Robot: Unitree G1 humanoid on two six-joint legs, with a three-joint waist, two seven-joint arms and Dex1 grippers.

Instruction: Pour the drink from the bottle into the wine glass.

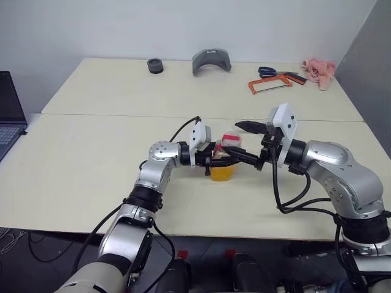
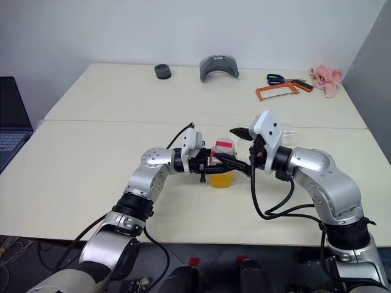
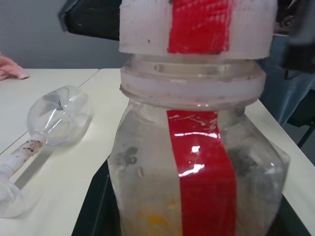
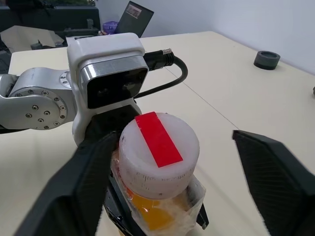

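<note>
over table [image 1: 91, 159], bottle [image 1: 223, 160] upright, cap [image 4: 158, 153] up.

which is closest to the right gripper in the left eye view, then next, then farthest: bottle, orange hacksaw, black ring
1. bottle: right at the right gripper, held by the left gripper.
2. orange hacksaw: far side of the table, toward the right.
3. black ring: far edge, toward the left.

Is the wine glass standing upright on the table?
No, in the left wrist view the wine glass lies on its side on the table, beside the bottle.
</note>
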